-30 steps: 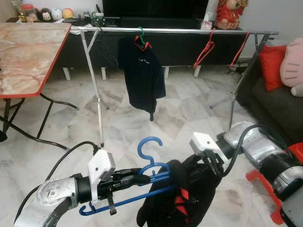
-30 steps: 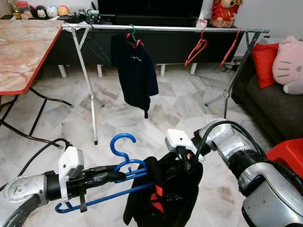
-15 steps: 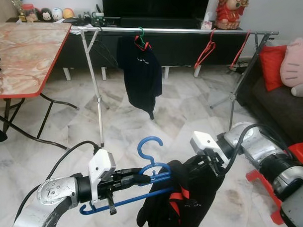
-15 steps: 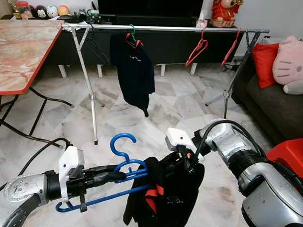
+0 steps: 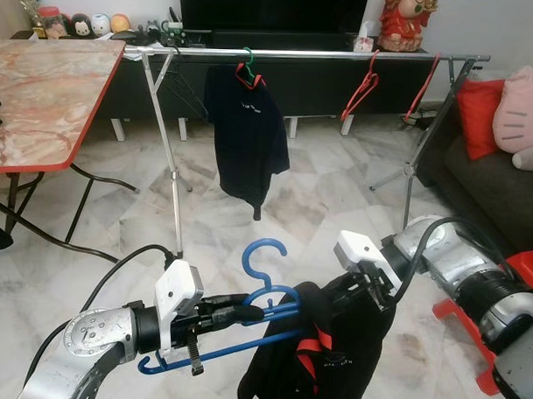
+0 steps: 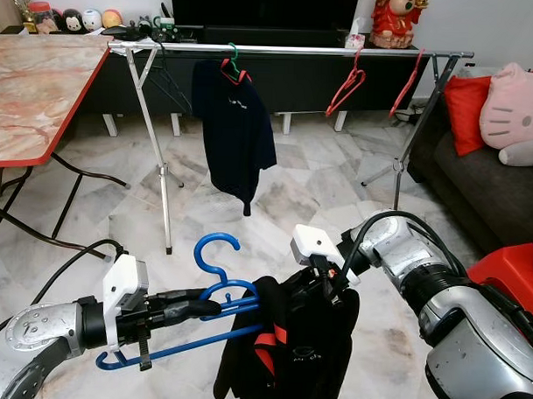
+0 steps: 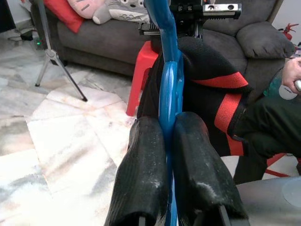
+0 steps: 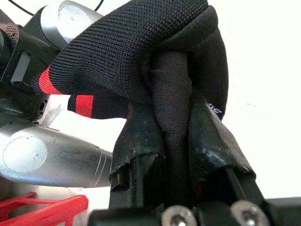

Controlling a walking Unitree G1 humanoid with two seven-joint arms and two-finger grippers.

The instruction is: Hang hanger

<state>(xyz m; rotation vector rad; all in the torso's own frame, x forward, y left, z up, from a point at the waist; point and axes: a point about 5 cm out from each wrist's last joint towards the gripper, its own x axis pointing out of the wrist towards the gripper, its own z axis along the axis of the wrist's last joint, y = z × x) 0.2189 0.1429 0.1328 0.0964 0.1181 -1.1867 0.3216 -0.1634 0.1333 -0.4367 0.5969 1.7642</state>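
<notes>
Left gripper (image 5: 245, 311) clamped on blue hanger (image 5: 264, 278), near, low. Right gripper (image 5: 366, 295) pinching black garment (image 5: 318, 359) draped over hanger. Far: rail (image 5: 307, 54) with hung shirt (image 5: 247, 129). Dressing seemingly underway; carrying and hooking left.

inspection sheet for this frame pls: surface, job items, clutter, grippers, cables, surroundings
Surface: marble floor, bare between robot and rack.
Job's things: blue hanger held low; black garment with red trim draped on it. Clothes rail ahead carries a dark shirt and two red hangers.
Clutter: red stool at right.
Grippers: left gripper shut on the hanger; right gripper shut on the garment.
Cables: black cable loops at both arms.
Surroundings: table left, sofa right, TV unit behind.
</notes>
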